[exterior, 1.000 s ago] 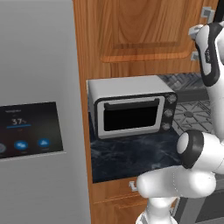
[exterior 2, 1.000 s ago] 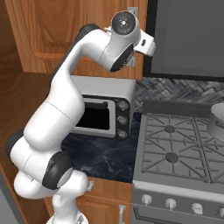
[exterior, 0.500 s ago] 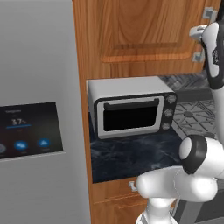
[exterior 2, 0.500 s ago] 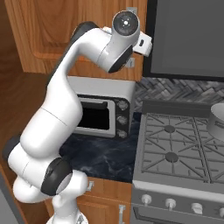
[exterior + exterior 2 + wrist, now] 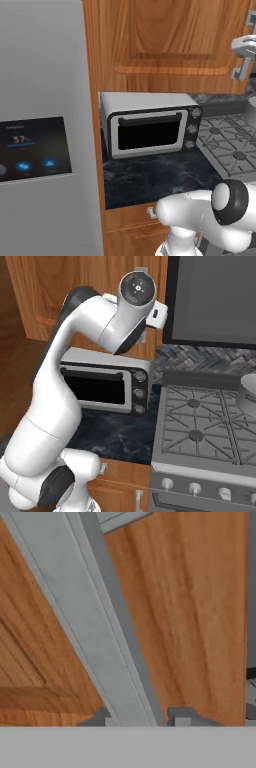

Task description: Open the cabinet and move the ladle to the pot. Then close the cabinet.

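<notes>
Hand view shows the gripper (image 5: 143,718) closed on the warm-brown wooden cabinet's (image 5: 195,612) vertical brushed-steel bar handle (image 5: 95,622); I'd pull in an arc about the hinge, keeping the grip square.

Base cams flank arm, share toaster oven (image 5: 150,131); hand cam hugs cabinet (image 5: 200,612).

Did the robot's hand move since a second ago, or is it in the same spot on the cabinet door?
Cannot tell. In the hand view the hand sits around the cabinet's steel bar handle, but the base views never show it against the toaster oven.
</notes>
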